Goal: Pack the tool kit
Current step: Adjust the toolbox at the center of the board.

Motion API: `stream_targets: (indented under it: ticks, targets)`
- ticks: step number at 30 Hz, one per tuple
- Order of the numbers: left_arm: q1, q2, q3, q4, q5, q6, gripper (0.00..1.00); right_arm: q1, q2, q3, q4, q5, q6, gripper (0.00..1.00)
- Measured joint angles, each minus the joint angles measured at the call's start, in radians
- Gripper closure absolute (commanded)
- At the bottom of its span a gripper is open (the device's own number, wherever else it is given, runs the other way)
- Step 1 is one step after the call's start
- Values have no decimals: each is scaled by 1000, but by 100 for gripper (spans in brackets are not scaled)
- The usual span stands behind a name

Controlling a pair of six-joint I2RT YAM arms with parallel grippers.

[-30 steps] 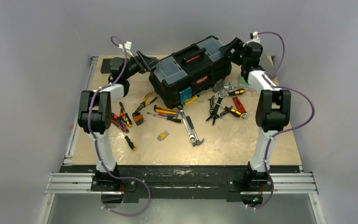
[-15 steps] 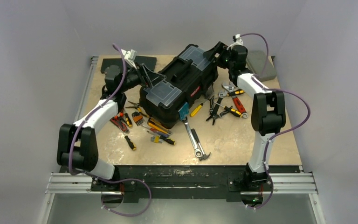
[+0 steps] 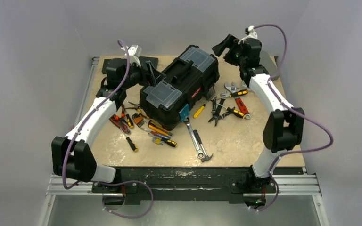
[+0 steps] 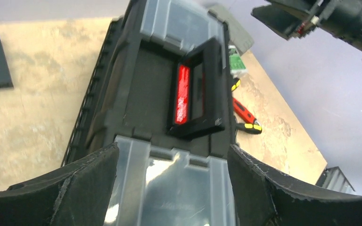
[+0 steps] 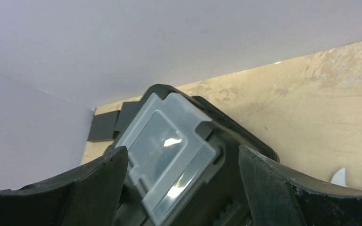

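Right end effector (image 3: 225, 47), released, has lifted off the turned toolbox (image 3: 179, 87); left end effector (image 3: 152, 75), spread, straddles its end; packing unstarted.

Setting: a robotics lab test cell. Evidence from the overhead view:

- Plain pale grey-lilac walls (image 3: 28, 70) close off the 9, 12 and 3 o'clock sides.
- A worn beige board bench (image 3: 250, 141) is edged at 6 o'clock by silver aluminium extrusion rails (image 3: 306, 184).
- Two white-and-black jointed robot arms, left arm (image 3: 94, 117) and right arm (image 3: 264, 89), are bolted to a black base plate (image 3: 184, 179) at 6 o'clock.
- Looping purple cables (image 3: 285, 44) trail from each arm.
- A large black plastic toolbox (image 3: 179, 89) with clear-lidded compartments sits toward 12 o'clock.
- Loose orange- and red-handled hand tools (image 3: 160, 128) are strewn around the toolbox on the bench.
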Motion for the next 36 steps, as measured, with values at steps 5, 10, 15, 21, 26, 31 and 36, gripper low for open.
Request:
stream_targets:
  ticks: [5, 10, 15, 21, 26, 31, 36]
  targets:
    - [-59, -6, 160, -118, -69, 80, 15, -11, -219, -187, 44, -7, 5, 17]
    - [-71, -65, 142, -194, -172, 100, 12, 0, -401, -518, 159, -76, 44, 17]
    - [-72, -245, -91, -195, -278, 80, 11, 55, -556, -821, 254, -112, 70, 14]
    - [-72, -425, -304, -154, -410, 69, 0, 94, -733, -1122, 494, -156, 145, 14]
    - [-71, -418, -338, -114, -448, 71, 0, 130, -648, -1219, 711, -181, 238, 14]
    - [8, -350, -299, -72, -346, 39, 0, 178, -406, -1234, 1027, -235, 360, 14]
    - [84, -266, -283, 0, -223, -32, 0, 235, -167, -1233, 1300, -241, 475, 14]
